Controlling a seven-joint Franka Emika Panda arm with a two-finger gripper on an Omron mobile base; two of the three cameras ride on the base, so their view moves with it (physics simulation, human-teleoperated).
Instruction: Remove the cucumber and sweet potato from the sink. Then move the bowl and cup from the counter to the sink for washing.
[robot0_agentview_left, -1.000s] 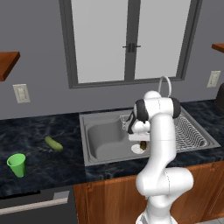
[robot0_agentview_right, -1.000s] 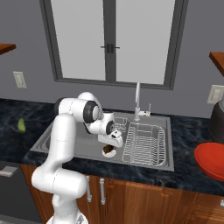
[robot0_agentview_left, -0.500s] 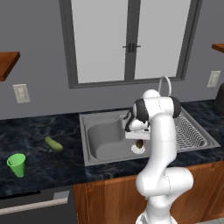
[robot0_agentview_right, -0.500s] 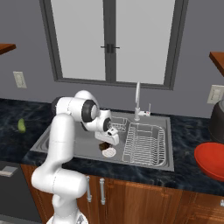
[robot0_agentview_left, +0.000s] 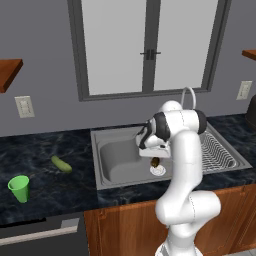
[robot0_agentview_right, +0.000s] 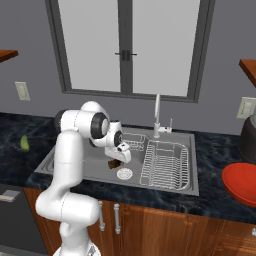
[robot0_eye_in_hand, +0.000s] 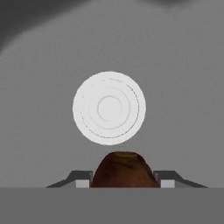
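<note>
Fingers: the gripper (robot0_eye_in_hand: 118, 181) pinches the sweet potato (robot0_eye_in_hand: 121, 169), one finger on each side.
Potato: held over the sink floor, behind and left of the white drain (robot0_eye_in_hand: 109, 107).
Do well: lift straight up first, hold tight.
Edges: clear the sink rim, then the faucet (robot0_agentview_right: 157, 114) and rack (robot0_agentview_right: 166, 164).
Room: the counter (robot0_agentview_left: 45, 185) by the cucumber (robot0_agentview_left: 61, 164) looks open.

The sink (robot0_agentview_left: 120, 162) is smooth grey metal with a dull shine, and its drain (robot0_eye_in_hand: 109, 107) is flat white with fine rings. The dish rack (robot0_agentview_right: 165, 162) is thin shiny wire. The counter (robot0_agentview_left: 45, 185) looks like dark, glossy speckled stone. The cabinet fronts (robot0_agentview_right: 150, 232) are polished brown wood. The sweet potato (robot0_eye_in_hand: 124, 169) has matt, reddish-brown skin. The cup (robot0_agentview_left: 19, 188) looks like smooth green plastic.
</note>
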